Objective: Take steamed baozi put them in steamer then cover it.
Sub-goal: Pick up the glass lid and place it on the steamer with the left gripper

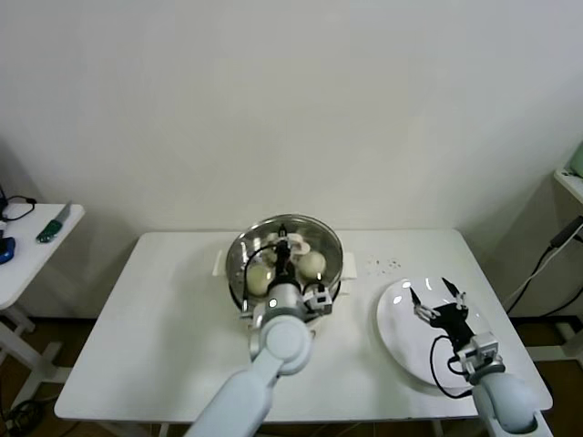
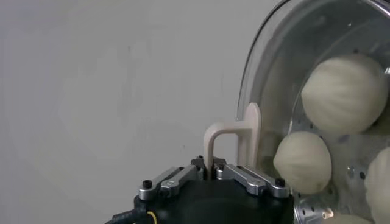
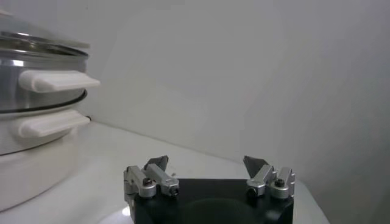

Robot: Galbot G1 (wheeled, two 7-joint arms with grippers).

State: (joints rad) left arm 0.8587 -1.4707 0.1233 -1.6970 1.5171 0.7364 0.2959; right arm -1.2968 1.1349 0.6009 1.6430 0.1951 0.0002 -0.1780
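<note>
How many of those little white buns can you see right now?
4 steamed baozi for certain, all inside the steamer under the cover: one, one, and two at the picture's edge.

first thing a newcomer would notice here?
Probably the steamer at the table's centre, with the glass cover over it and the baozi showing through. The left gripper is shut on the cover's cream handle. Next, the right gripper, open above the bare white plate on the table's right side.
</note>
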